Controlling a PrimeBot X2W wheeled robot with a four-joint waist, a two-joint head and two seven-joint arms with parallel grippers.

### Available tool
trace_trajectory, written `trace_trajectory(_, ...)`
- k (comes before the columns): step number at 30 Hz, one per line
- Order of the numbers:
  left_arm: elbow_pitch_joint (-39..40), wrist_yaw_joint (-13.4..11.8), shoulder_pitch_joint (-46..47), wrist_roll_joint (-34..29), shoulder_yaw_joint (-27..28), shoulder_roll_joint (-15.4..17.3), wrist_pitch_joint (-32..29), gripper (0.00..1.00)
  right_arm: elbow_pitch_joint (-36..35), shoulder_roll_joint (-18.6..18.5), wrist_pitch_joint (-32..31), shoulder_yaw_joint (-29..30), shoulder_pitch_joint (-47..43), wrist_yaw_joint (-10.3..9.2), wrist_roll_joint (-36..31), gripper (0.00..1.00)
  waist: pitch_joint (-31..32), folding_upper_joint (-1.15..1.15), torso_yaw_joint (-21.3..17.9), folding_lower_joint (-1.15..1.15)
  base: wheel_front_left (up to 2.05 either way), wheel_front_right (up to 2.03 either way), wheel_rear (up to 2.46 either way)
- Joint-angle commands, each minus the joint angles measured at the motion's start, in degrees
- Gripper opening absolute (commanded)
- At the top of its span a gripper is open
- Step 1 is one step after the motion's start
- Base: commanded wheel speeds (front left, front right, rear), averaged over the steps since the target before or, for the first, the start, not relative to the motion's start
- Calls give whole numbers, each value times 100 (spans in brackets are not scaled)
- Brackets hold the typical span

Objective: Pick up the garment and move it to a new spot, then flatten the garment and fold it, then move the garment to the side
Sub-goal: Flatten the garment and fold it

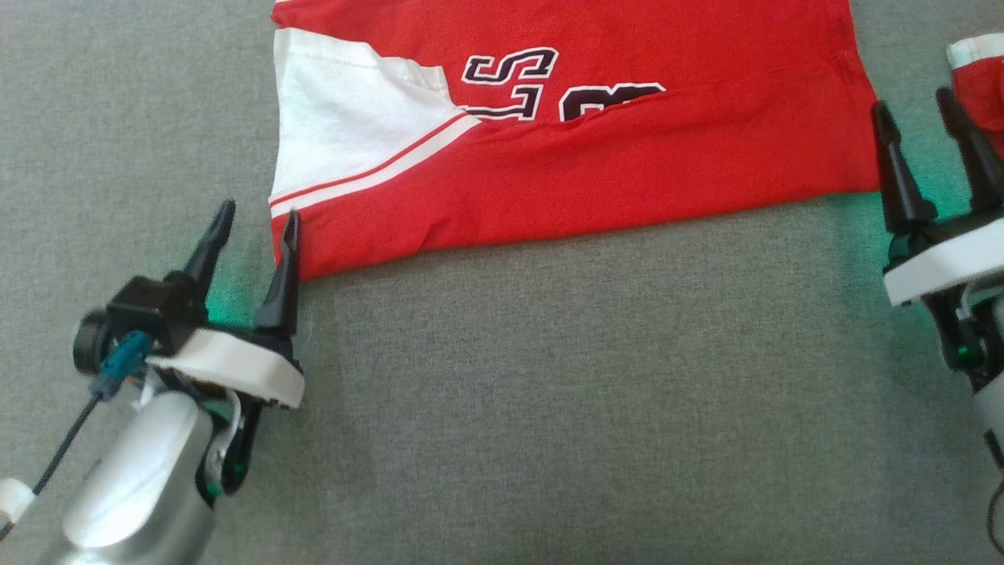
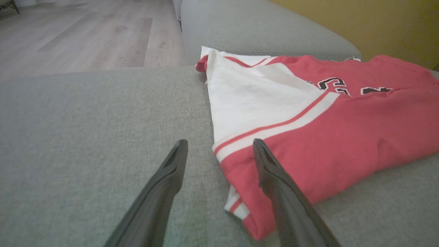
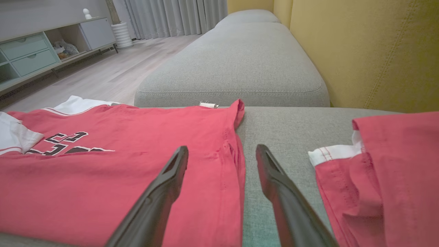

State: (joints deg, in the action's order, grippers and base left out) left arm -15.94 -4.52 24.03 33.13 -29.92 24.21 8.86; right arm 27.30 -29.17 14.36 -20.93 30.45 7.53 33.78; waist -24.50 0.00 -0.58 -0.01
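The garment (image 1: 596, 157) is a red jersey with a white panel and dark lettering, lying folded across the grey sofa cushion (image 1: 549, 392). It also shows in the left wrist view as the garment (image 2: 325, 137) and in the right wrist view as the garment (image 3: 103, 178). My left gripper (image 1: 259, 216) stands open at the jersey's near left corner, one finger at the hem, nothing held. My left gripper (image 2: 219, 144) straddles that corner's edge. My right gripper (image 1: 914, 110) is open at the jersey's right edge, empty. My right gripper (image 3: 223, 149) straddles that edge.
A second red and white cloth piece (image 1: 980, 78) lies at the far right, beside my right gripper, seen also as the cloth piece (image 3: 384, 171). Another grey cushion (image 3: 233, 68) adjoins, with a yellow backrest (image 3: 370, 51), wooden floor (image 2: 85, 34) and a cabinet (image 3: 34, 51) beyond.
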Motion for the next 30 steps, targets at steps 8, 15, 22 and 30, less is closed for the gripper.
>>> trace_trajectory(8, 243, -298, -301, 327, 146, 97, -771, 100, -245, 27, 62, 33, -173, -4, -43, 100, 82, 0, -74, 1, 0, 0, 0)
trace_trajectory(15, 227, -310, -483, 469, -89, 109, -1395, 99, -228, 21, 63, 37, -142, -4, -43, 100, 63, 0, -91, 1, 0, 0, 0)
trace_trajectory(22, 493, -213, -514, 463, -237, 136, -1513, 0, 94, -4, 63, -51, -130, -4, 143, 100, 82, 0, 0, 1, 0, 0, 0)
trace_trajectory(30, 825, -235, -428, 178, -194, 308, -1068, 0, 935, -35, -173, -234, 17, -4, 421, 100, 171, 0, 132, 1, 0, 0, 0)
